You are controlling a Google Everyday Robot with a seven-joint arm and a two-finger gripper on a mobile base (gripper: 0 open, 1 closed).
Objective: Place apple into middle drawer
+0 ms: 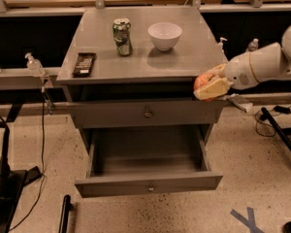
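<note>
The round red-orange apple (201, 81) is being grasped by the cream two-finger gripper (211, 87), just beside a front corner of the grey metal cabinet (136, 57). It is being held clear of the top, presumably for lowering into the open, wide grey middle drawer (184, 182) below.

On the bench (136, 66), the bowl (165, 35) sits toward 12 o'clock, the can (121, 36) just beside it at its 9 o'clock, and the remote (84, 63) at the bench's 8 o'clock edge. The pincer (207, 87), clasping the apple (202, 81), hangs off the 4 o'clock corner. The middle drawer (148, 182) juts out toward 6 o'clock, below the bench.
</note>
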